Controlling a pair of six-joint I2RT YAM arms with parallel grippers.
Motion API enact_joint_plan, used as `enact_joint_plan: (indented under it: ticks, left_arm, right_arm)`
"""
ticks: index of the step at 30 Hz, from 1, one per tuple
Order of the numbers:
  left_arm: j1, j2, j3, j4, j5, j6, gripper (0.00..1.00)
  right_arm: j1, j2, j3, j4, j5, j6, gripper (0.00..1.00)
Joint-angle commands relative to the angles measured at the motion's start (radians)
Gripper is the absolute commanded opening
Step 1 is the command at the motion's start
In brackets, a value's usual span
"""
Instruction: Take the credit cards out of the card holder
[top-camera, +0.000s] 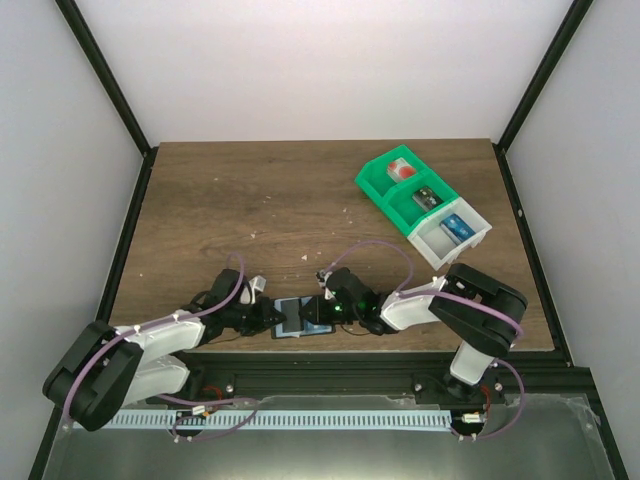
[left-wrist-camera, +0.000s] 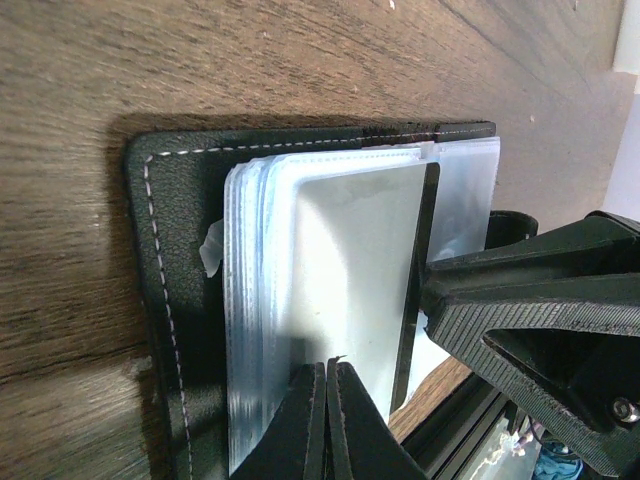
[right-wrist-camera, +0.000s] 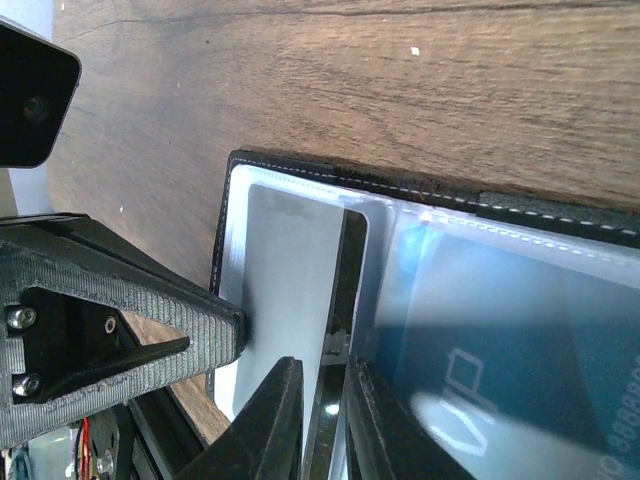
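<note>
Framing crops right fingers (right-wrist-camera: 272, 425) straddling a sleeve edge (right-wrist-camera: 348, 290).

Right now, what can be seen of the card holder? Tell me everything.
The card holder lies open and flat on the wooden table, near its front edge. Its cover looks like black grained leather with white stitching. Inside is a stack of clear, frosted plastic sleeves, one showing a blue card. The shut left claw rests its tips on the top sleeve, and the right claw straddles that sleeve's dark edge.
</note>
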Motion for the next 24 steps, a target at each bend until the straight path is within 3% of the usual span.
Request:
enact_joint_plan:
  ticks: [1, 15, 24]
  left_arm:
    - [0.0, -0.003, -0.011, -0.027, -0.022, 0.012, 0.0]
    - [0.0, -0.06, 0.018, -0.074, -0.01, -0.006, 0.02]
    - [0.0, -0.092, 0.046, -0.136, -0.075, 0.012, 0.03]
  right_arm:
    - [-0.009, 0.011, -0.009, 0.056, -0.025, 0.011, 0.14]
    - [-0.014, 0.046, -0.02, 0.081, -0.031, 0.021, 0.14]
    - [-0.015, 0.053, -0.036, 0.101, -0.036, 0.028, 0.14]
